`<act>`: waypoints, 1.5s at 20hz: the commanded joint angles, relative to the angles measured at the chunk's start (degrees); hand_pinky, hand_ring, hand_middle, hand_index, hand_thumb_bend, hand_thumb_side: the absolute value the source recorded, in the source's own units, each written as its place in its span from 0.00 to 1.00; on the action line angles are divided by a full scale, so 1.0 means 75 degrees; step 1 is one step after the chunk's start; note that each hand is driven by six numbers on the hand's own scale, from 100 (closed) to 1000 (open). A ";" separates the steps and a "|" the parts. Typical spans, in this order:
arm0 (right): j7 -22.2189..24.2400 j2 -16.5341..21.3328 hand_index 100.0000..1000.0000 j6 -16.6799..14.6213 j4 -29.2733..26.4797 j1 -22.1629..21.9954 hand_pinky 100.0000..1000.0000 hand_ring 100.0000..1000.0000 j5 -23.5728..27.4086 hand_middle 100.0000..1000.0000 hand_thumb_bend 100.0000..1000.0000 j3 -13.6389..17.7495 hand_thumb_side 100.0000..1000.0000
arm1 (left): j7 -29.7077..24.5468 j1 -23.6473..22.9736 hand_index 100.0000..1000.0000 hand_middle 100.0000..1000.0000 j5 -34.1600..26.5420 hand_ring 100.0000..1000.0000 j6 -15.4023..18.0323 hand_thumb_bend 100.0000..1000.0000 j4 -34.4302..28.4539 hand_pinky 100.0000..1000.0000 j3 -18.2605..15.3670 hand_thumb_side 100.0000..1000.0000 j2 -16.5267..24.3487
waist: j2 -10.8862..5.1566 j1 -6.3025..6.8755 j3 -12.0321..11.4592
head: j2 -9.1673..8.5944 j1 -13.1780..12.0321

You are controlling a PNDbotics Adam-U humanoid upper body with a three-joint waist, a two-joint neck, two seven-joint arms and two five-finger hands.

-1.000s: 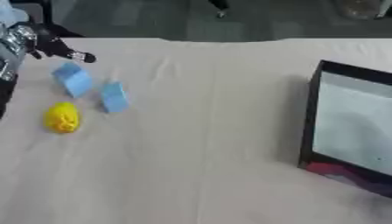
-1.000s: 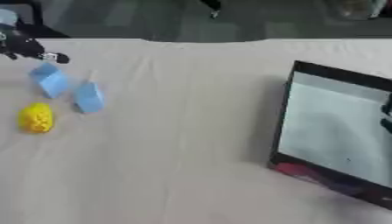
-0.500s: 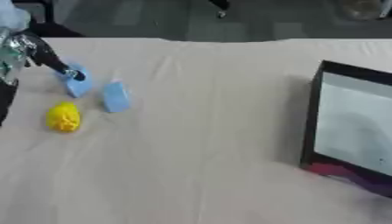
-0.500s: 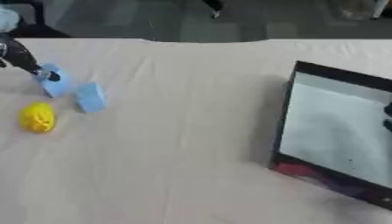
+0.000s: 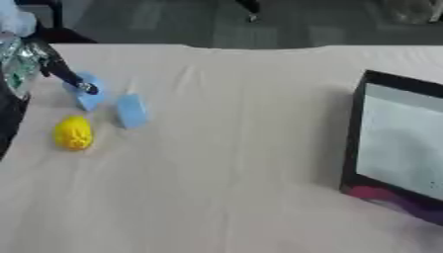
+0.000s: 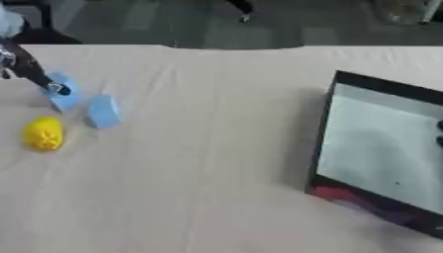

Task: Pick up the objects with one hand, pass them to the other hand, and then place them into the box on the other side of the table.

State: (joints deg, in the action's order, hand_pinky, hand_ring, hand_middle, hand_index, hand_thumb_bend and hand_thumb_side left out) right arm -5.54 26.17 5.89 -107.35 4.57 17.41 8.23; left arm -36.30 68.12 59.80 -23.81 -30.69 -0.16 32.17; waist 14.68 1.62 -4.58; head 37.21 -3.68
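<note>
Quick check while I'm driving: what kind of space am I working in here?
Probably a lab or test room, not a home: a table under a plain beige cloth, a few toy-like props (two blue blocks, a yellow object) and a dark-rimmed box, with bare grey floor beyond.

Two blocks point(image 5: 131, 109) and a lumpy object point(image 5: 72, 132) lie far left, box point(image 5: 400, 141) right.

We see only part of the left hand point(image 5: 48, 66): the picture's left edge cuts off its palm and arm. Its fingertip covers a spot on the far blue block point(image 5: 86, 94). The box point(image 5: 402, 143) runs off the right edge, so its far wall is lost. The yellow object point(image 5: 72, 132) is too blurred to name.
</note>
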 commanded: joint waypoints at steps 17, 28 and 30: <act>0.0046 0.0121 1.00 -0.0002 -0.0085 0.0109 1.00 1.00 -0.0058 1.00 0.00 -0.0011 0.61 | 0.0001 0.0004 0.77 0.82 -0.0006 0.91 -0.0208 0.51 0.0211 0.95 -0.0133 0.12 0.0205 | -0.0053 0.0005 0.0047 | -0.0113 -0.0128; 0.0078 0.0123 1.00 0.0017 -0.0071 0.0103 1.00 1.00 -0.0073 1.00 0.00 -0.0037 0.62 | 0.0041 0.0001 0.65 0.81 0.0038 0.90 -0.0302 0.36 0.0259 0.93 -0.0140 0.00 0.0129 | -0.0057 0.0005 0.0055 | -0.0081 -0.0180; 0.0077 0.0123 1.00 0.0017 -0.0071 0.0099 1.00 1.00 -0.0072 1.00 0.00 -0.0035 0.62 | 0.0053 0.0009 0.60 0.80 0.0026 0.89 -0.0324 0.31 0.0245 0.92 -0.0141 0.00 0.0127 | -0.0062 0.0006 0.0054 | -0.0056 -0.0188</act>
State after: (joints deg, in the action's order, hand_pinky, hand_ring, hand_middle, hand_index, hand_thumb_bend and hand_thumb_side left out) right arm -5.05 26.03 6.08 -107.35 5.00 17.18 7.79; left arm -35.90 67.07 59.81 -25.87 -28.21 -0.88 32.09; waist 14.69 1.62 -4.22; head 37.10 -4.89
